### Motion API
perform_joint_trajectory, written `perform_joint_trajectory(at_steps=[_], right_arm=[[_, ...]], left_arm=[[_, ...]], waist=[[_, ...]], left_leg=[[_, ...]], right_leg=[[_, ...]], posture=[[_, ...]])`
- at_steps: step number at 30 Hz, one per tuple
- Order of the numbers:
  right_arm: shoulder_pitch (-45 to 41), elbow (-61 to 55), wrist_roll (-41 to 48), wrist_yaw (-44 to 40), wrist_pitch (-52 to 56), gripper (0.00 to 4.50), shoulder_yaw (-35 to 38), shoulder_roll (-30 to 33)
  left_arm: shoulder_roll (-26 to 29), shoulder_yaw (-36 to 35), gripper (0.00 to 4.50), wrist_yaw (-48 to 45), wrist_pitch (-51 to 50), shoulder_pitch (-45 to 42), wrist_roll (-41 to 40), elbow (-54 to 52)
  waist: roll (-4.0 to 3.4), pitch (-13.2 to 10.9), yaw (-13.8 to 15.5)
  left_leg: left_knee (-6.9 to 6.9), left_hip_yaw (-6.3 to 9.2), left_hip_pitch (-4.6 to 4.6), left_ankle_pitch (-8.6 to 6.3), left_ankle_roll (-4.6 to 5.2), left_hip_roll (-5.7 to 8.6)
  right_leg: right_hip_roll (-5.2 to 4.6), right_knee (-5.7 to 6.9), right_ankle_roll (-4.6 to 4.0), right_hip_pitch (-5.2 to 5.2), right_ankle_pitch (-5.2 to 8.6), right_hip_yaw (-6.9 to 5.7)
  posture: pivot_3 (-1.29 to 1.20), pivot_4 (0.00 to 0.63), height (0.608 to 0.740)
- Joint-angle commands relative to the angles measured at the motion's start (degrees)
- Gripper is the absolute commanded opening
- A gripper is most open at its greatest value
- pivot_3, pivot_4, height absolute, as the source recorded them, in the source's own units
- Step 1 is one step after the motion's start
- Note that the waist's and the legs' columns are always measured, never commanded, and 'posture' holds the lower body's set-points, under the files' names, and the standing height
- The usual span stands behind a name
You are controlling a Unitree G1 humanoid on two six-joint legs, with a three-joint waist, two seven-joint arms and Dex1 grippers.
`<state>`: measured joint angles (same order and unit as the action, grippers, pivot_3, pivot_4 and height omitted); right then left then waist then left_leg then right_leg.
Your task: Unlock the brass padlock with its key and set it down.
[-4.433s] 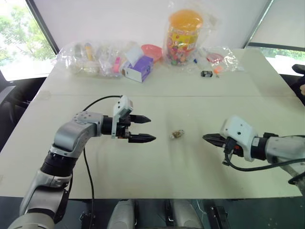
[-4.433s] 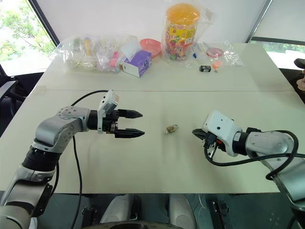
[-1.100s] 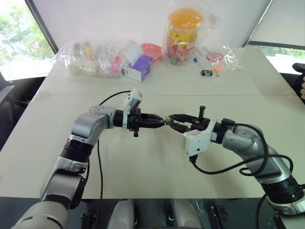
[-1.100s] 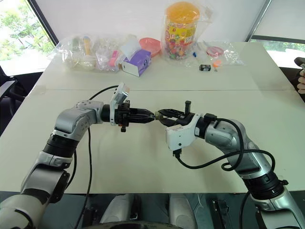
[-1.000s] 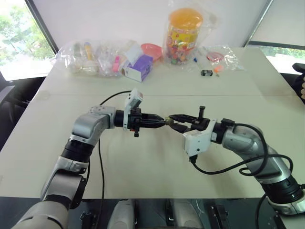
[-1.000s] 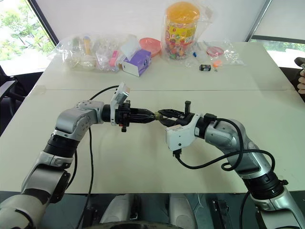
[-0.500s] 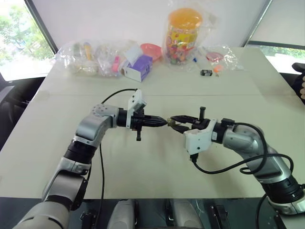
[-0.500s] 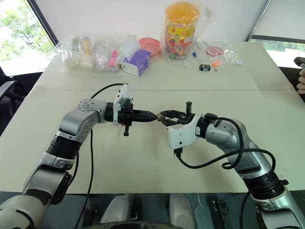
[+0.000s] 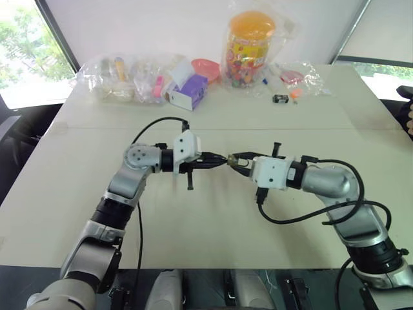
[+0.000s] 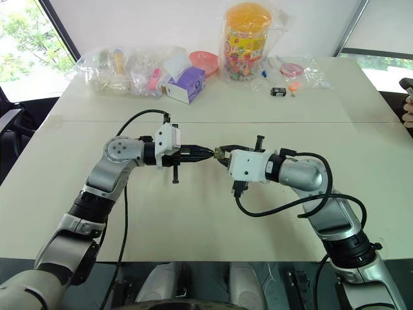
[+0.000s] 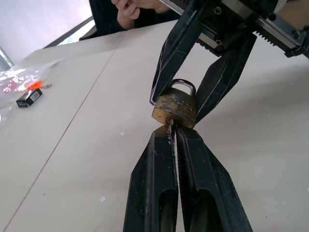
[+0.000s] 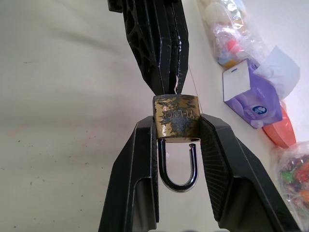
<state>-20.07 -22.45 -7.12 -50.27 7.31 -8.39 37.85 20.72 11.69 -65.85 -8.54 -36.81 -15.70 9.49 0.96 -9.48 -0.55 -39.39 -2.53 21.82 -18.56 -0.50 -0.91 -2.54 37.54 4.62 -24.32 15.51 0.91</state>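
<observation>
The brass padlock point(image 12: 176, 118) hangs above the middle of the table, pinched by its body between the two fingers of my right gripper point(image 12: 176, 126), which is shut on it. Its silvery shackle point(image 12: 177, 166) points back along those fingers, and one leg appears to stand just free of the body. From the opposite side my left gripper point(image 11: 170, 133) is shut on the key point(image 11: 169, 129), whose blade sits in the keyhole. In the head views the two grippers meet tip to tip at the padlock point(image 9: 230, 159).
Along the table's far edge lie clear bags of small items point(image 9: 122, 77), a purple box point(image 9: 188, 92), an orange-lidded candy jar point(image 9: 250, 39) and a small black gadget point(image 9: 279, 99). A person's hands point(image 11: 133, 7) show at the far right side.
Both wrists have rolled while the hands kept their place, turning the key and the padlock against each other. The grippers stay tip to tip.
</observation>
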Motion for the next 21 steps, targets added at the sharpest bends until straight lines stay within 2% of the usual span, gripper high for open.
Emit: perform_joint_trajectory(at_steps=[1, 4, 6, 9, 13, 21], right_arm=[[-1.95, -3.93, 0.89, -0.16, -3.72, 0.64, -0.92, 0.07], [-1.68, -3.17, -0.48, 0.19, -6.04, 0.64, -1.38, 0.82], [-1.55, -2.79, -0.8, 0.38, -6.97, 0.64, -1.42, 1.07], [-1.41, -2.16, -1.34, 0.74, -8.27, 0.64, -1.42, 1.55], [-1.27, -2.0, -1.96, 1.14, -8.89, 0.64, -1.39, 2.02], [-1.12, -2.47, -1.99, 1.26, -8.77, 0.64, -1.23, 1.6]], left_arm=[[-0.75, -4.49, 0.11, 2.42, -22.88, -2.98, -11.66, -2.69], [0.47, -8.28, 0.11, 1.77, -40.16, -5.0, -21.18, -2.43], [1.54, -9.81, 0.11, 0.08, -46.72, -5.11, -25.99, -3.45], [1.82, -10.8, 0.97, 0.91, -52.18, -5.01, -29.05, -4.42], [1.57, -9.22, 2.92, 2.4, -52.07, -3.74, -27.6, -6.02], [-0.04, -6.09, 2.92, 5.41, -46.06, -2.9, -22.5, -4.37]], waist=[[0.0, 0.0, -0.08], [0.0, 0.0, -0.21], [0.0, 0.0, -0.39], [0.0, 0.0, -0.32], [0.0, 0.0, -0.03], [0.0, 0.0, -0.08]], left_leg=[[-0.01, 0.0, 0.01, 0.0, 0.01, 0.0], [-0.09, 0.07, 0.04, -0.02, 0.03, -0.01], [-0.09, 0.08, 0.03, -0.02, 0.03, -0.01], [-0.1, 0.1, 0.01, -0.01, 0.02, -0.02], [-0.34, 0.12, 0.09, 0.0, 0.0, -0.02], [-0.6, 0.16, 0.2, -0.01, 0.02, 0.0]], right_leg=[[0.01, 0.01, 0.0, 0.0, 0.0, -0.01], [0.04, 0.05, 0.01, 0.0, 0.0, -0.04], [0.04, 0.07, 0.01, 0.0, 0.0, -0.04], [0.03, 0.13, 0.01, -0.01, 0.0, -0.04], [-0.01, 0.22, 0.01, -0.01, 0.0, -0.03], [-0.01, 0.34, 0.0, -0.01, 0.0, -0.03]], posture=[[0.0, 0.15, 0.735], [0.0, 0.15, 0.735], [0.0, 0.15, 0.735], [0.0, 0.15, 0.735], [0.0, 0.15, 0.735], [0.0, 0.15, 0.735]])
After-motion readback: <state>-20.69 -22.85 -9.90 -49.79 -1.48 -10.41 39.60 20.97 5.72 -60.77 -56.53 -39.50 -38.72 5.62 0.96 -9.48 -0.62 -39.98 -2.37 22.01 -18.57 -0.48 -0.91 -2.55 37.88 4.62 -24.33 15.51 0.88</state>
